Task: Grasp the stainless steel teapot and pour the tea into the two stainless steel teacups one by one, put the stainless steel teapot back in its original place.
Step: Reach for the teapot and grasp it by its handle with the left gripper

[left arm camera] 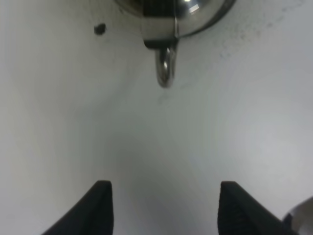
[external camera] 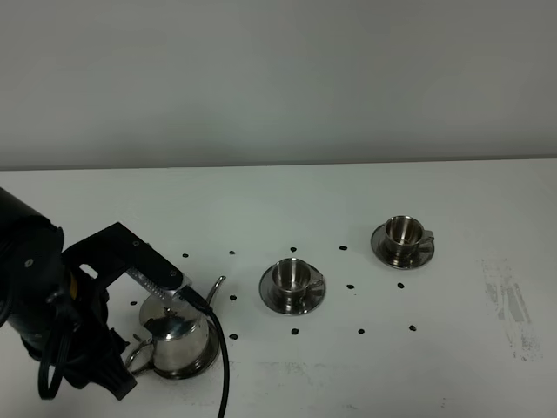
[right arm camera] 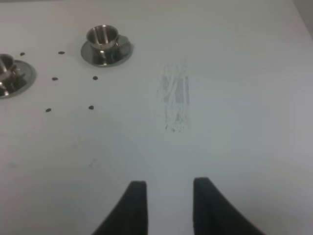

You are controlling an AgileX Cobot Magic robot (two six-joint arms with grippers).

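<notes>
right pincer (right arm camera: 168, 182): parted, empty | teacup (right arm camera: 102, 35) on saucer (right arm camera: 124, 53) | second teacup (right arm camera: 4, 63) cut off | scuff mark (right arm camera: 173, 98)

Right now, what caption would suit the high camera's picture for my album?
Left arm poised at the steel teapot's handle; two teacups on saucers wait on the white table.

The teapot (external camera: 178, 340) stands near left on the table (external camera: 278, 192), spout toward the far right. Right of it and slightly farther, the near cup (external camera: 291, 275) sits on the near saucer (external camera: 291, 306). Farther right and back, the far cup (external camera: 402, 231) sits on the far saucer (external camera: 381, 245). A scuff (external camera: 509, 305) lies right of both.
</notes>
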